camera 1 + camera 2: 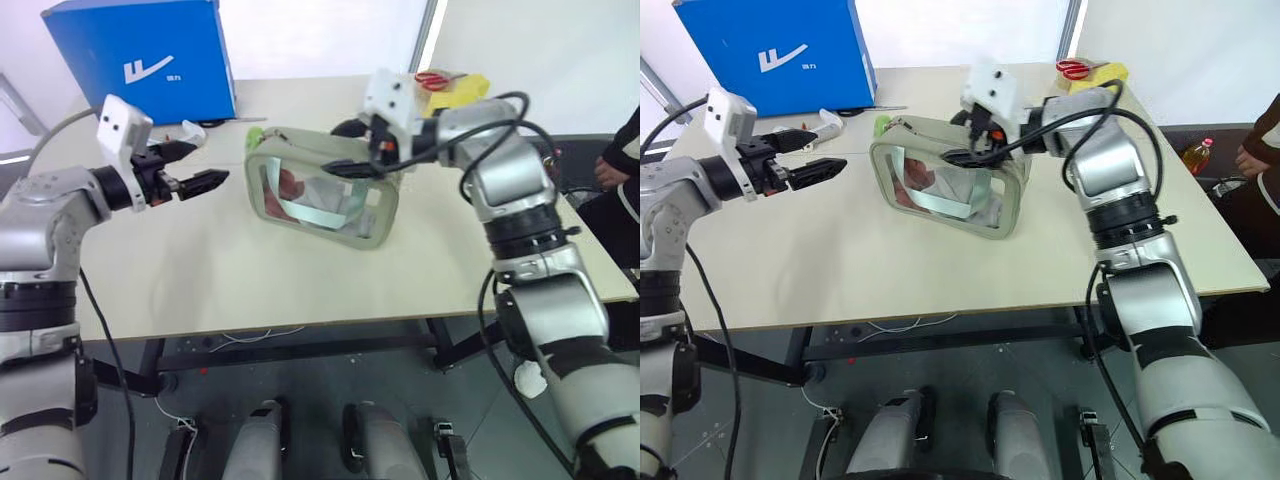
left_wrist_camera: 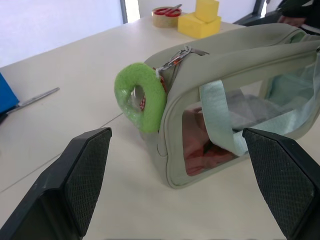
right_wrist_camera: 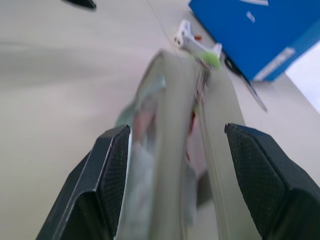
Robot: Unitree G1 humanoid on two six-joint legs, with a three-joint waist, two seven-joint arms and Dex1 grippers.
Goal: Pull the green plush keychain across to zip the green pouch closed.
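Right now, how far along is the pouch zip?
Not started, it seems: the green plush keychain hangs at the end of the green pouch, nearest the open left hand. Nothing is gripped; the right hand straddles the pouch's top, fingers apart. Left: grab the keychain and pull across.

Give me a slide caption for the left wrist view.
Open left claw faces the green plush keychain hanging at the green pouch end.

The green pouch (image 2: 235, 55) is matt, soft-looking cloth with a clear, glossy plastic window and a thin woven strap (image 2: 217, 112). The green plush keychain (image 2: 141, 96) is fuzzy, hanging from a shiny metal clip (image 2: 176, 59). Textured black pads (image 2: 89, 177) line the fingers. The table (image 1: 200, 270) is smooth and matt; the blue box (image 1: 140, 55) looks like smooth card.
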